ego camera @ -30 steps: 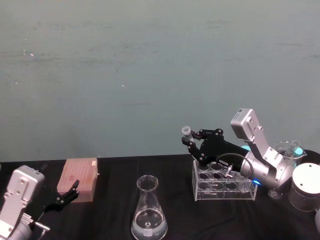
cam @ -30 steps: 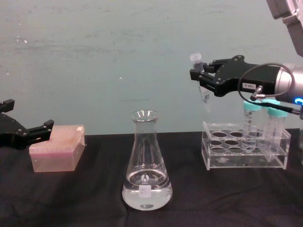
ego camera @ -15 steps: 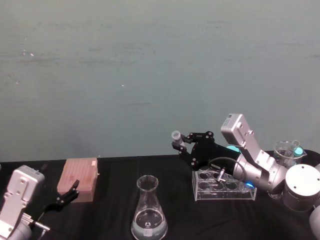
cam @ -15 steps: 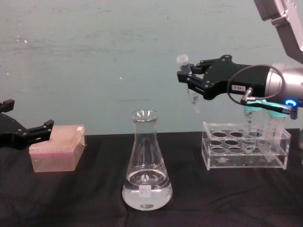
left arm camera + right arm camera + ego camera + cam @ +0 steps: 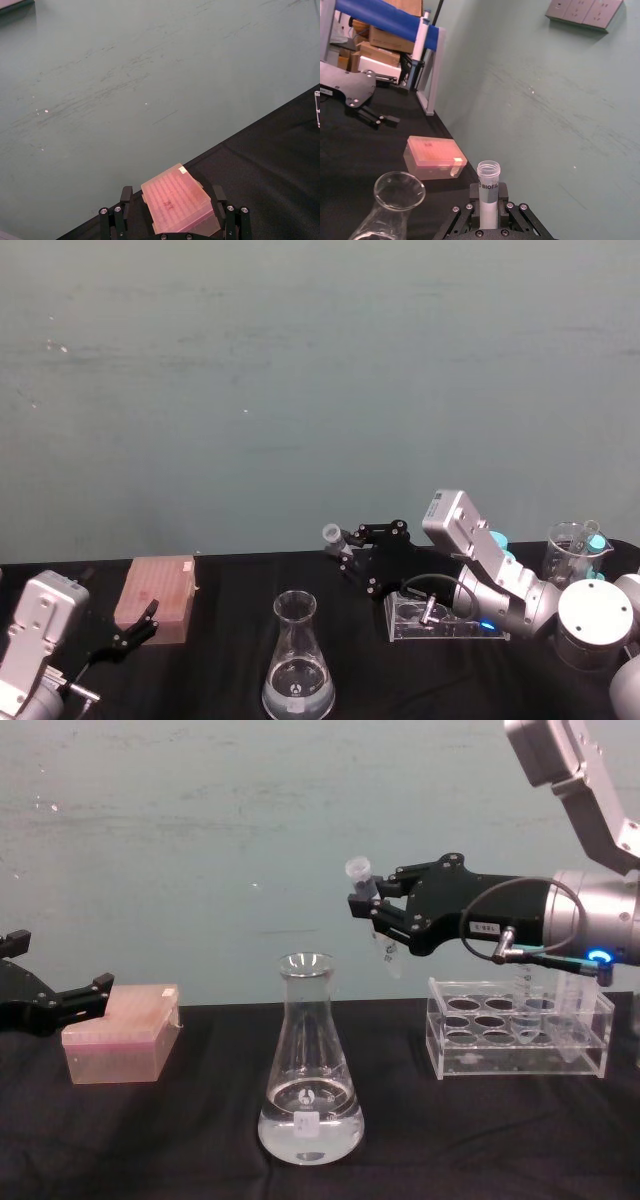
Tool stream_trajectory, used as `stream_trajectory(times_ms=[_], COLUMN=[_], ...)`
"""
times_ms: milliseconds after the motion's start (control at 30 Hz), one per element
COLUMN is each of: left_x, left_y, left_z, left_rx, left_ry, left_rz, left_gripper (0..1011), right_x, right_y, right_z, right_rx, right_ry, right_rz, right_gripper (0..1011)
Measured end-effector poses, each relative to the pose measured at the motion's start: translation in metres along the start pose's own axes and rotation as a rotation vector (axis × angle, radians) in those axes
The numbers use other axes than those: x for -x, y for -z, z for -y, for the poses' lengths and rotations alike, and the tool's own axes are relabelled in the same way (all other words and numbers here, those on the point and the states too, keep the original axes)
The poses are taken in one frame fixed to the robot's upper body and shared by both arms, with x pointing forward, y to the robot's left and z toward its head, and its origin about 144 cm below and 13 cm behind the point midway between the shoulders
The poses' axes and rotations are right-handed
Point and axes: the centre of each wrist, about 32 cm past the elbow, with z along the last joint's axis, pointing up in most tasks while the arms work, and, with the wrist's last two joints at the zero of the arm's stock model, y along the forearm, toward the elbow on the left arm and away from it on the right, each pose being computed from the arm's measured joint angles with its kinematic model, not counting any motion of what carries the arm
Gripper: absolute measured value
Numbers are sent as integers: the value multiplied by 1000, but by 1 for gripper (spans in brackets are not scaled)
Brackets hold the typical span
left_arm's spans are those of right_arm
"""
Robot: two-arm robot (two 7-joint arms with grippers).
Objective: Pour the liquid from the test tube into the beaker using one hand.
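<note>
Black cloth covers the table [image 5: 500,1160], which stands against a plain teal wall. From the right, the right arm reaches leftward with its forearm about level. It passes above the clear tube rack [image 5: 520,1045], where larger tubes [image 5: 526,1005] stand at the far right, and its grey wrist housing rises up and to the right.

The right gripper [image 5: 372,912] hangs in the air above and to the right of the beaker's mouth. Its black fingers are closed on the upper part of the test tube [image 5: 387,950], just below the whitish rim.

The tube's long axis is close to vertical but tipped. Its open mouth is up and leans left toward the beaker [image 5: 308,1070], and its tapered tip points down and to the right. The tip sits about level with the beaker's rim, to its right and clear of it. Seen from the right wrist, the tube [image 5: 488,192] stands between the fingers with its mouth uncapped. Whether it holds any liquid cannot be told.

The beaker stands upright near the front middle of the table, with clear liquid [image 5: 310,1135] pooled in its wide base.

At the far left, the left gripper [image 5: 172,192] is parked low with its fingers spread wide and holding nothing, next to a pink box [image 5: 122,1032].
</note>
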Motion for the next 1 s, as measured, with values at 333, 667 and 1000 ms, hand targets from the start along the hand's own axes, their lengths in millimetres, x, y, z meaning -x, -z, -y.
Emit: stream_trajectory(times_ms=[333, 667, 1000], left_x=[0, 0, 0], left_y=[0, 0, 0], left_z=[0, 0, 0], left_rx=[0, 0, 0], left_ry=[0, 0, 0], left_rz=[0, 0, 0], left_gripper=[1000, 1000, 1000], right_x=[4, 7, 11], right_y=[1, 1, -1], right_z=[-1, -1, -2], right_rx=[4, 17, 22], right_ry=[-27, -34, -37], right_rz=[23, 76, 155], right_gripper=[198, 198, 198])
